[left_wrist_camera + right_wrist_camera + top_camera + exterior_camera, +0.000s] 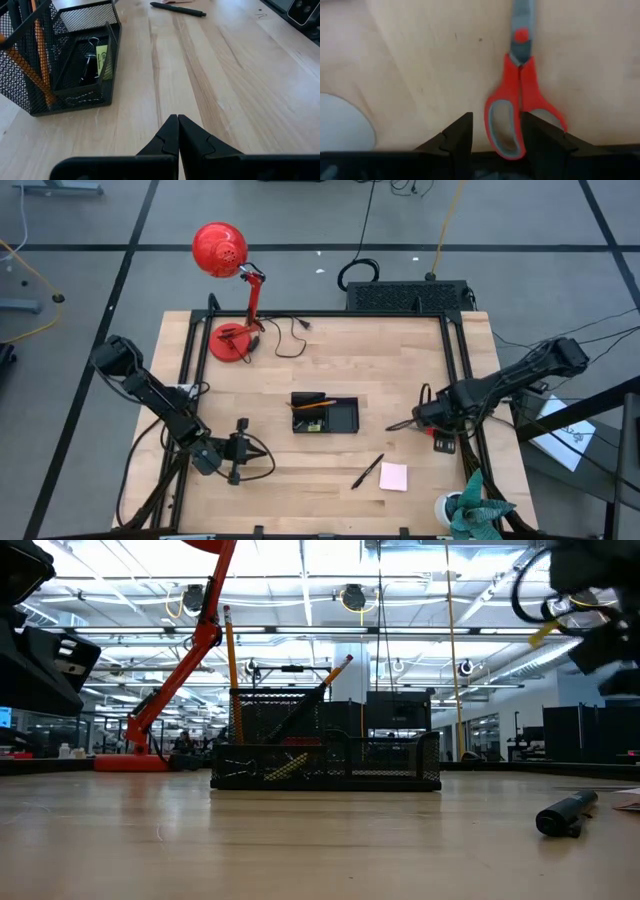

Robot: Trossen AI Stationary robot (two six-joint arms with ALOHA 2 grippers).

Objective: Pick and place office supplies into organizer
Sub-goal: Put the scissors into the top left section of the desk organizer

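Observation:
The black mesh organizer (326,413) stands mid-table. Orange pencils (42,60) and black pens lean in its tall compartment; a black clip (90,65) and the yellow piece (101,62) lie in its low tray. One black pen (367,471) and the pink sticky-note pad (393,476) lie flat on the table near the near edge. My right gripper (425,418) is right of the organizer, partly open over the red-handled scissors (520,85). My left gripper (240,448) is shut, left of and nearer than the organizer, its fingertips (177,122) above bare wood. My right gripper has one red handle loop (504,107) between its two fingers (460,135). The other loop (550,117) lies partly behind one finger. The blades (522,20) point away from the wrist, toward the table's left. The low view shows my left gripper well above the table.
A red desk lamp (225,290) stands at the far left corner with its cord on the table. A larger black box with cables (405,295) sits beyond the far edge. A small teal plant (470,515) is at the near right corner. Bare wood lies between the organizer and my left gripper.

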